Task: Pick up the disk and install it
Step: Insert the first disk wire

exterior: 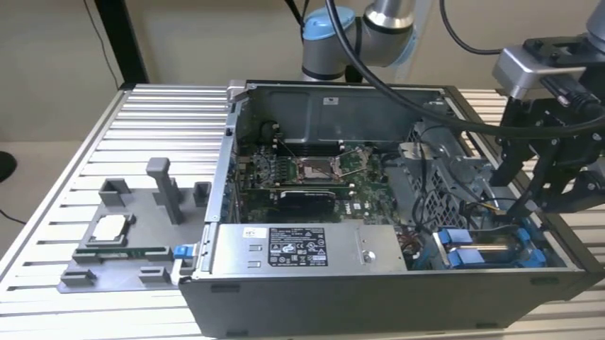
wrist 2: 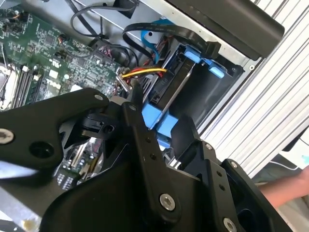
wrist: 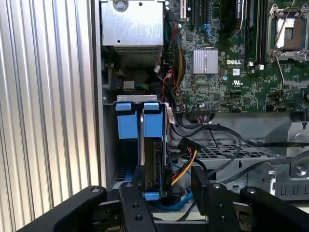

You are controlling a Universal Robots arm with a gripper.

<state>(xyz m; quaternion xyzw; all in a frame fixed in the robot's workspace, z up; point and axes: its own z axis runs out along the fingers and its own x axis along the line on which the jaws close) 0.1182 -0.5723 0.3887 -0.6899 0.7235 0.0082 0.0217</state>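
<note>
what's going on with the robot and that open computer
A robot arm is working inside an open computer case that lies on a slatted table. Its pincer hangs low over the drive bay in the case's corner, on the exterior view's right. It is right at the end of the disk, which sits in the bay in its blue carrier, next to some cables. The pincer is open and does not grip the disk.

Silver-grey, blue-framed disk [wrist: 153, 145]; green motherboard [wrist: 231, 77]; black gripper [wrist: 166, 195]; red and yellow wires [wrist: 186, 166]; ribbed silver table [wrist: 48, 96]
</note>
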